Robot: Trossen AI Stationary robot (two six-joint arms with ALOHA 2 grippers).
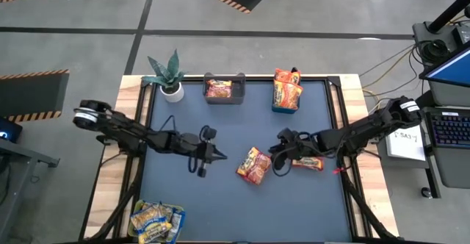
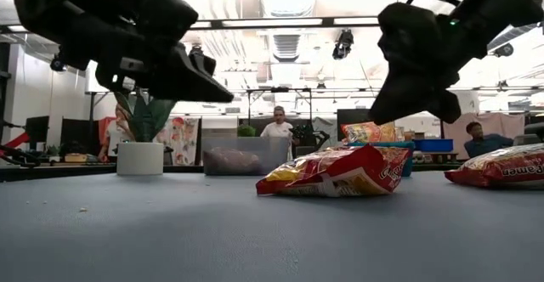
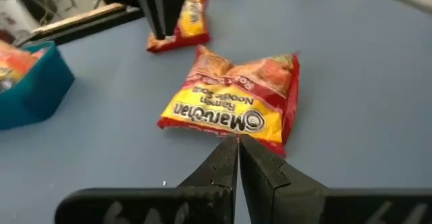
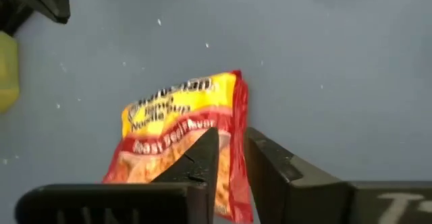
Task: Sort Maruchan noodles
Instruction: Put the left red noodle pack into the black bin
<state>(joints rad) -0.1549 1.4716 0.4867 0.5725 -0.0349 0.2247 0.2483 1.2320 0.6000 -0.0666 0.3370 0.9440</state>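
Note:
A red and yellow Maruchan packet [image 1: 254, 165] [image 2: 336, 172] [image 3: 233, 102] [image 4: 179, 129] lies flat on the mat's middle. A second packet [image 1: 308, 163] [image 2: 501, 167] [image 3: 182, 21] lies to its right, under the right arm. My left gripper [image 1: 219, 156] [image 2: 208, 87] [image 3: 237, 142] is shut and hangs above the mat just left of the middle packet. My right gripper [image 1: 277, 156] [image 2: 382, 112] [image 4: 231, 140] hovers over that packet's right edge with a narrow gap between its fingers, clear of the packet.
A grey bin [image 1: 224, 90] at the far edge holds a red packet. A blue bin [image 1: 288, 106] to its right holds orange packets. A bin [image 1: 156, 222] at the near left corner holds yellow and blue packets. A potted plant [image 1: 169, 79] stands far left. People show in the room behind.

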